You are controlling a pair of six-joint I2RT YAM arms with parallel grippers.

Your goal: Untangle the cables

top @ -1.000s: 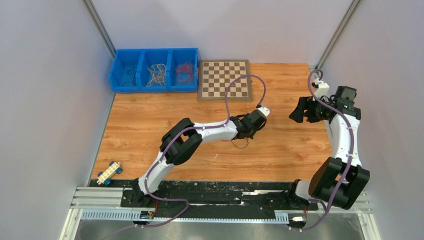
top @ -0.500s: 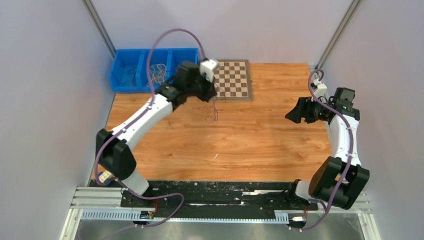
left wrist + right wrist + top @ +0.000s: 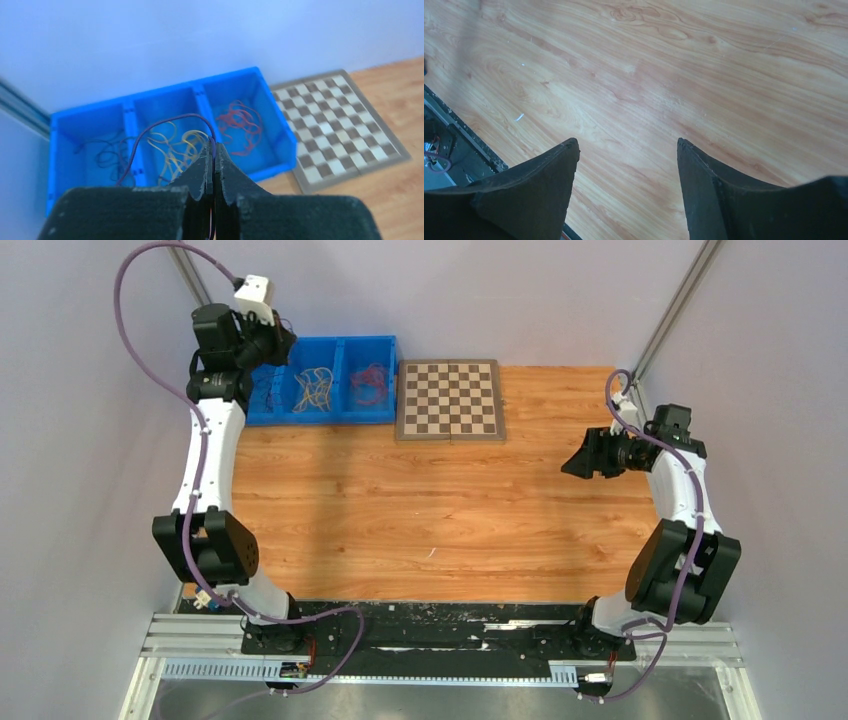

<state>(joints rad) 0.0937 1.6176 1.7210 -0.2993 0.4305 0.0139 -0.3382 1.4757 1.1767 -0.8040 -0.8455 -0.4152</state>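
My left gripper hangs above the blue bin at the back left, shut on a thin dark purple cable. That cable arcs up out of the fingertips and drops to the left over the bin. The bin's left compartment holds dark cables, the middle one yellow cables, the right one red cables. My right gripper stands open over bare wood at the right, with nothing between its fingers.
A chessboard lies just right of the bin at the back. Grey walls close in on the left, back and right. The black base rail runs along the table's near edge.
The left arm has swung from the table's middle to the back left, carrying the purple cable over the bin. The right gripper has drifted slightly left and narrowed a little.
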